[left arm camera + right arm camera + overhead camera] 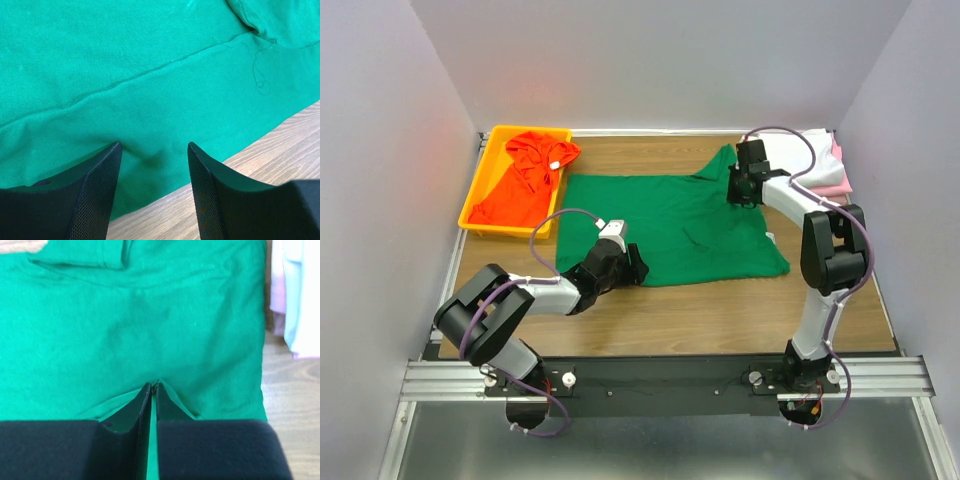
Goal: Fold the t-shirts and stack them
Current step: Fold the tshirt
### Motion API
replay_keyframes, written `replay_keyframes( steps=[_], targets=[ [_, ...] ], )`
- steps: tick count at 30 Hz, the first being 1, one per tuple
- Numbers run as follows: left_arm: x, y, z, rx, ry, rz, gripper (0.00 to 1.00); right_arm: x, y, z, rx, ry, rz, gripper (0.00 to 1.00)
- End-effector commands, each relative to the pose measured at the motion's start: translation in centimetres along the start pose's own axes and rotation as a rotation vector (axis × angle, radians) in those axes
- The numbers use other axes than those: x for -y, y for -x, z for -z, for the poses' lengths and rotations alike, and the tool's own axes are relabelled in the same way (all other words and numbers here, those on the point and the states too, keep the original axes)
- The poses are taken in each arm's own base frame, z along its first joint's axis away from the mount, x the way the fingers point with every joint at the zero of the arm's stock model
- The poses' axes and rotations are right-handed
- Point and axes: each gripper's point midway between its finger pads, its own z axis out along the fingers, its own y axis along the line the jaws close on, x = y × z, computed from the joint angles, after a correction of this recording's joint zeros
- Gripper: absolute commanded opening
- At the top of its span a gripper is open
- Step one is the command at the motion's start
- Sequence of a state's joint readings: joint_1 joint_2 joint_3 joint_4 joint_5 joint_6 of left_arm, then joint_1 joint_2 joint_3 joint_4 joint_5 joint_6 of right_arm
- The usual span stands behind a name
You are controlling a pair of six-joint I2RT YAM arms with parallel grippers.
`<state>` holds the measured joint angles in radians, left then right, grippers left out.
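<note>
Right hand [154, 385] clenched on a fold of green t-shirt [665, 215]. Left hand [155, 150] released, fingers [102, 190] spread over the shirt's hem; bench [280, 165] showed just right of it.

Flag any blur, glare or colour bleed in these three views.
Top external: the orange-red shirt is oversaturated. Left wrist: sharp, green shirt weave legible. Right wrist: soft throughout, white cloth at right washed out.

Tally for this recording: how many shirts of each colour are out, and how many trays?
green shirt: 1
orange-red shirt: 1
white shirt: 1
pink shirt: 1
yellow tray: 1
Total: 5
</note>
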<state>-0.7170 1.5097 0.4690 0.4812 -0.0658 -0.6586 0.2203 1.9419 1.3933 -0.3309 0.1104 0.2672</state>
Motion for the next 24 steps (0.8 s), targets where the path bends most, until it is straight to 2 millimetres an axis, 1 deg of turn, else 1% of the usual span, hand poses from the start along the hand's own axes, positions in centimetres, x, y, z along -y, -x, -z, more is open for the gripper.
replay_keyframes(
  steps=[1, 3, 5, 6, 7, 9, 10, 13, 14, 15, 16, 17, 19, 20, 21, 22, 23, 24],
  targets=[
    [-1.8, -3.6, 0.3, -0.127, 0.054, -0.024, 0.64, -0.4, 0.0, -1.4, -0.018, 0.02, 0.002, 0.14],
    [-1.8, -3.5, 0.3, -0.122, 0.053, -0.021, 0.64, -0.5, -0.3, -2.0, -0.03, 0.023, 0.001, 0.16],
    [-1.6, -3.2, 0.4, -0.114, 0.051, -0.018, 0.64, -0.6, -0.2, -2.2, -0.031, 0.026, -0.002, 0.33],
    [-1.6, -3.1, 0.5, -0.112, 0.051, -0.016, 0.64, -0.7, -0.2, -2.2, -0.03, 0.029, -0.004, 0.51],
    [-1.3, -2.7, 0.5, -0.101, 0.046, -0.017, 0.64, -0.7, 0.0, -2.0, -0.025, 0.029, -0.007, 0.61],
    [-1.2, -2.1, 0.5, -0.093, 0.052, -0.021, 0.64, -0.7, 0.2, -1.6, -0.018, 0.031, -0.012, 0.74],
    [-0.8, -1.2, 0.6, -0.073, 0.049, -0.023, 0.64, -0.8, 0.6, -1.0, -0.004, 0.036, -0.013, 0.8],
    [0.0, 0.3, 0.9, -0.037, 0.041, -0.035, 0.65, -0.9, 1.4, 0.5, 0.024, 0.049, -0.016, 0.84],
    [0.5, 1.6, 1.3, -0.003, 0.037, -0.037, 0.65, -1.1, 1.7, 1.6, 0.04, 0.062, -0.017, 0.84],
    [0.7, 2.2, 1.5, 0.015, 0.036, -0.039, 0.65, -1.1, 1.8, 2.1, 0.047, 0.069, -0.02, 0.84],
    [1.0, 3.3, 1.9, 0.051, 0.036, -0.036, 0.65, -1.1, 1.7, 2.5, 0.048, 0.073, -0.022, 0.84],
    [1.1, 3.9, 2.0, 0.07, 0.038, -0.037, 0.65, -1.2, 1.6, 3.5, 0.057, 0.085, -0.027, 0.84],
    [1.1, 4.7, 2.3, 0.101, 0.047, -0.036, 0.65, -1.4, 1.0, 4.3, 0.055, 0.104, -0.032, 0.85],
    [1.2, 4.9, 2.3, 0.11, 0.046, -0.036, 0.65, -2.1, 1.1, 5.2, 0.067, 0.134, -0.032, 0.85],
    [1.1, 4.9, 2.2, 0.109, 0.051, -0.042, 0.65, -2.6, -0.5, 5.2, 0.033, 0.161, -0.036, 0.85],
    [0.7, 4.4, 1.8, 0.093, 0.064, -0.047, 0.65, -3.1, -1.2, 5.4, 0.02, 0.183, -0.034, 0.85],
    [0.6, 4.3, 1.6, 0.087, 0.07, -0.048, 0.65, -4.3, -2.1, 5.5, 0.006, 0.223, -0.025, 0.85],
    [0.4, 4.0, 1.4, 0.08, 0.078, -0.046, 0.65, -4.7, -3.6, 5.6, -0.017, 0.235, -0.025, 0.85]
  ],
)
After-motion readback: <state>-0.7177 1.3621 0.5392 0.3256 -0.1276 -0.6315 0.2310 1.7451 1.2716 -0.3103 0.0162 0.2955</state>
